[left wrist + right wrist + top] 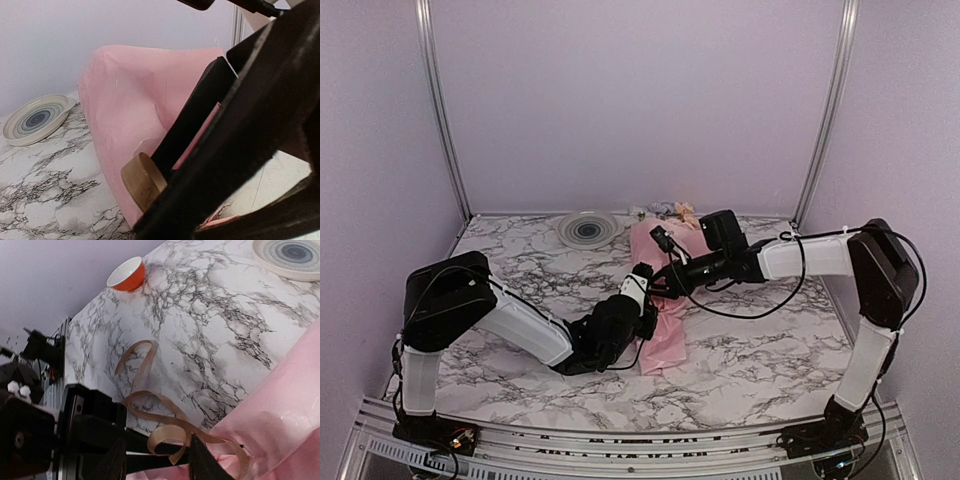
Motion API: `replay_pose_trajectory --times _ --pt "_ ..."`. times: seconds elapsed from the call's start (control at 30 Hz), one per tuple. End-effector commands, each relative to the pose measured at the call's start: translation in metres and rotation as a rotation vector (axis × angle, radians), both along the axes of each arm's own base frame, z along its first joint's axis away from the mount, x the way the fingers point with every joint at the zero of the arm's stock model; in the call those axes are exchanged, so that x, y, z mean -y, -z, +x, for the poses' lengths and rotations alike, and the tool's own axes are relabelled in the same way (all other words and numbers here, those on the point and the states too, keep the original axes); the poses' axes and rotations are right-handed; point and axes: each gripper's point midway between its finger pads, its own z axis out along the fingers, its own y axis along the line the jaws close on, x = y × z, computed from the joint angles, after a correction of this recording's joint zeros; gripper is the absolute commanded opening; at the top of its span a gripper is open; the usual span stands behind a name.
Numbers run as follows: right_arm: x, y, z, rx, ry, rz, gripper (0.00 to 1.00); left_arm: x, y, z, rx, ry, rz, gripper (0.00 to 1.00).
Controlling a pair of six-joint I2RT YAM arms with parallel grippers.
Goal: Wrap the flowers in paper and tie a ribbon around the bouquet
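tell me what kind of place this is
Most likely a robot test booth, not a flower shop: a marble-print table boxed in by lilac walls on metal posts, with the left arm and right arm bolted at its near edge. Props on it: a plate, a pink paper bundle.

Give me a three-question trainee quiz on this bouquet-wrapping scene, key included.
1. True or false: the thin tan ribbon is already tied around the pink paper bouquet.
2. In the right wrist view, what sits between the fingers of the right gripper? A) a loop of the ribbon B) a flower stem C) nothing
3. In the top view, which dish stands on the marble table beside the bouquet's far end?
Key: 1 false, it lies loose across table and paper. 2 A. 3 the round plate with grey-blue rings.
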Motion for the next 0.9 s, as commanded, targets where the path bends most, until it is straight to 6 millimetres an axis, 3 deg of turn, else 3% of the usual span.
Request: replay_pose_trajectory --times 0.0,0.07,0.17,0.27,0.3,0.43,0.53,0.6,0.67,0.77,0.87 --pt "-0.016 -0.013 0.0 0.022 -0.034 0.032 0.28 -0.001 -0.016 0.003 0.022 -0.005 -0.041 0.0" --pt "-0.015 -0.012 0.002 0.018 -0.022 0.025 0.03 -0.002 -0.017 0.003 0.023 -0.007 -0.042 0.0" --pt "-0.011 -0.013 0.009 0.026 0.015 0.012 0.0 0.0 -0.02 0.001 0.024 0.014 -0.042 0.01" --pt "-0.006 -0.011 0.016 0.022 0.047 0.005 0.0 0.004 -0.028 -0.005 0.04 0.074 -0.04 0.42" --pt "-0.004 -0.011 0.018 0.02 0.057 0.004 0.0 0.005 -0.032 -0.008 0.048 0.096 -0.038 0.5" --pt "0.002 -0.012 0.023 0.016 0.083 0.008 0.0 -0.011 -0.055 -0.024 0.064 0.15 -0.047 0.72" --pt "0.002 -0.01 0.024 0.018 0.084 0.003 0.0 -0.025 -0.068 -0.041 0.05 0.216 -0.013 0.79" --pt "0.001 -0.008 0.024 0.01 0.076 0.001 0.0 -0.043 -0.076 -0.039 -0.006 0.184 0.016 0.8" --pt "0.001 -0.005 0.024 0.0 0.075 -0.002 0.0 -0.077 -0.055 -0.023 -0.171 0.06 0.119 0.74" --pt "0.0 -0.008 0.023 0.0 0.062 0.008 0.0 -0.151 -0.018 -0.002 -0.473 -0.207 0.207 0.7" --pt "-0.001 -0.008 0.023 -0.003 0.055 0.004 0.0 -0.205 0.008 -0.005 -0.631 -0.354 0.234 0.69"
